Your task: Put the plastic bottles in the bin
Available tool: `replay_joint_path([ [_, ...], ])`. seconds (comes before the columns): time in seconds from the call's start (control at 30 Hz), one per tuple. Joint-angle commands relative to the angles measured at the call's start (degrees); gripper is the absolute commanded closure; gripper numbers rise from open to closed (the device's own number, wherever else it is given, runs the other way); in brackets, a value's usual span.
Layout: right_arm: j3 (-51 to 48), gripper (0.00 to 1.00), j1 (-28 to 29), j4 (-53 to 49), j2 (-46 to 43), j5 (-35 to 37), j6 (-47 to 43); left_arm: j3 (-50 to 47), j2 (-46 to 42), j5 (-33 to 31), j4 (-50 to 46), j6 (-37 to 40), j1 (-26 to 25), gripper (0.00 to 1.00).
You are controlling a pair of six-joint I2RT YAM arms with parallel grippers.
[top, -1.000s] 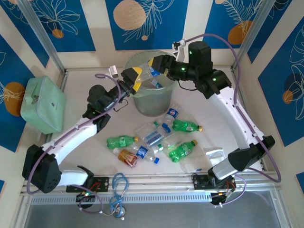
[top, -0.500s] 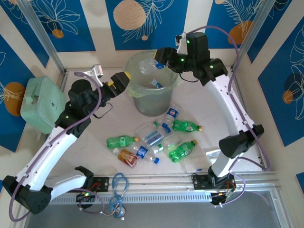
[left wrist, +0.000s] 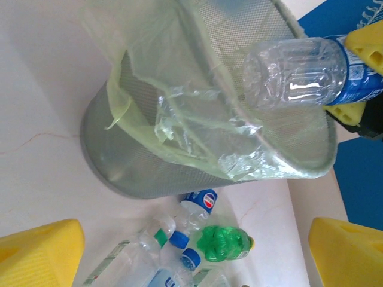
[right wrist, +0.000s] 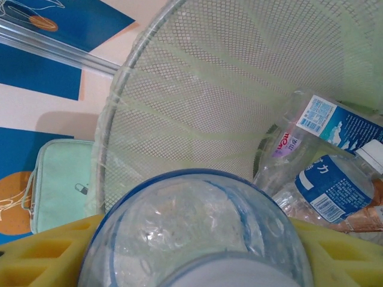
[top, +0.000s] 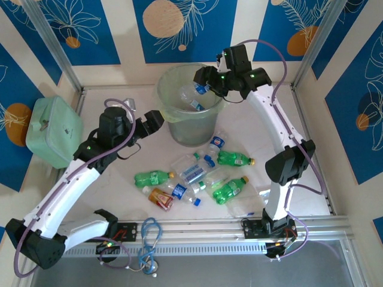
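The bin [top: 190, 122], a grey mesh bucket with a pale green liner, stands at the table's back centre. My right gripper [top: 201, 78] hangs over its far rim, opening around a clear bottle with a blue label [right wrist: 197, 221], which the left wrist view shows above the bin's mouth [left wrist: 296, 72]. Two or three bottles [right wrist: 335, 179] lie inside the bin [right wrist: 197, 78]. My left gripper [top: 153, 121] is open and empty, left of the bin [left wrist: 149, 173]. On the table in front lie several bottles: green ones [top: 153, 177] [top: 233, 158] [top: 230, 189], an amber one [top: 160, 198] and clear ones [top: 191, 173].
A mint-green case [top: 54, 130] sits at the left edge. Flat clear bags [top: 270, 194] lie at the front right beside the right arm's base. A blue cable loop [top: 149, 230] hangs over the front rail.
My left gripper has drawn back from the bin's rim, to the left and down. The right arm has straightened and still holds the clear bottle over the bin.
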Motion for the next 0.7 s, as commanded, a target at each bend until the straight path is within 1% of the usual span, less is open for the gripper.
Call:
replay_joint_path([
  [0.0,2.7,0.30,0.5,-1.5,1.1,0.8,-0.8,-1.1,-0.9,-1.6,-3.1,0.4,1.0,0.06],
  [0.1,4.5,0.23,0.5,-2.5,2.5,0.9,-0.8,-1.8,-1.2,-1.7,-4.0,-0.4,1.4,0.06],
  [0.2,6.3,0.20,0.5,-3.2,3.1,0.9,-0.8,-2.4,-1.8,-1.6,-4.7,-0.7,1.6,0.06],
  [0.43,8.2,0.20,0.7,-4.1,1.9,1.0,-1.2,-3.7,-3.0,-2.7,-9.1,-2.1,2.3,0.08],
  [0.67,5.8,0.19,2.9,-3.9,-3.4,3.2,-2.9,-7.7,-5.6,-2.7,-16.7,-8.2,5.1,0.11],
])
